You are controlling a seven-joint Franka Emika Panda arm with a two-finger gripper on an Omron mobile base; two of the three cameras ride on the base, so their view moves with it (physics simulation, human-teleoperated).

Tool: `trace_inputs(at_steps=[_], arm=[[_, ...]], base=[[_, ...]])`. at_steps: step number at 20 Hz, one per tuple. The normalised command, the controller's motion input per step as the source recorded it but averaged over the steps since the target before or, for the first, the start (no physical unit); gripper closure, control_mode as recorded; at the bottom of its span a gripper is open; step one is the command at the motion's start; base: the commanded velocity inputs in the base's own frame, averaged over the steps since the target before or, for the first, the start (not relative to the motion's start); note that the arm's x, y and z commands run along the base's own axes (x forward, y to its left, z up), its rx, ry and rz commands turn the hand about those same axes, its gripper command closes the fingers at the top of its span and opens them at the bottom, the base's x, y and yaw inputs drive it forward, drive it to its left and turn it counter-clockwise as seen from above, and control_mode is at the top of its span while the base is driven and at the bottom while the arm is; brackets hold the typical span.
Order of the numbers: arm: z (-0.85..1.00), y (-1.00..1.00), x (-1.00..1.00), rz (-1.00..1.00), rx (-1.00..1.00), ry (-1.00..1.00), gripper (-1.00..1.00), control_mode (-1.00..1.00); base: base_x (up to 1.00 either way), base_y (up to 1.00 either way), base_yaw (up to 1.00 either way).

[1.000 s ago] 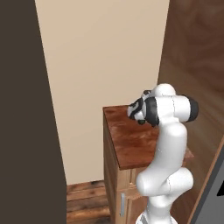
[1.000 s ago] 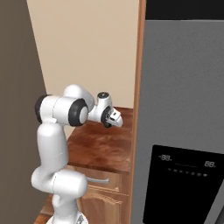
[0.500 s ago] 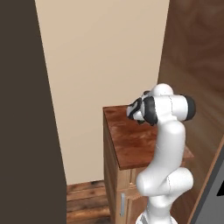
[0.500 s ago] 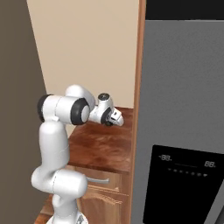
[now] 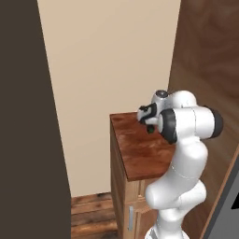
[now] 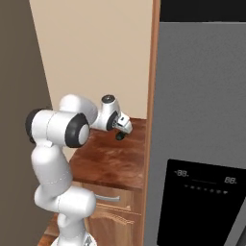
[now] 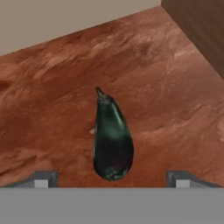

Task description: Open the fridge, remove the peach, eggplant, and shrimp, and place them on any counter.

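The eggplant (image 7: 112, 140), dark green-black with its stem pointing away, lies on the reddish-brown counter (image 7: 166, 87). My gripper (image 7: 112, 179) hovers just over it and is open. Its fingertips (image 7: 41, 179) stand wide on either side and touch nothing. In the base views the gripper (image 5: 148, 122) (image 6: 122, 129) hangs low over the back of the counter (image 5: 140, 154), beside the wooden side panel. The grey fridge (image 6: 202, 120) stands to the right with its door shut. Peach and shrimp are out of view.
A wooden panel (image 6: 153, 96) separates the counter (image 6: 110, 163) from the fridge. A beige wall (image 5: 107, 70) runs behind the counter. Below the worktop is a cabinet with a metal handle (image 6: 108, 196). A dark wall (image 5: 28, 116) stands at the left, with wood floor (image 5: 93, 214) below.
My fingers have spread wide apart over the counter. The arm has clearly moved.
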Motion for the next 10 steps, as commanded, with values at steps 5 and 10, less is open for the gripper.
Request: trace_inputs(at_steps=[5,10], arm=[[1.00,0.38,-1.00,0.10,0.00,0.03,-1.00,-1.00],[1.00,0.51,-0.98,0.21,0.00,0.25,-1.00,-1.00]], base=[[0.00,0.00,0.00],[0.00,0.00,0.00]])
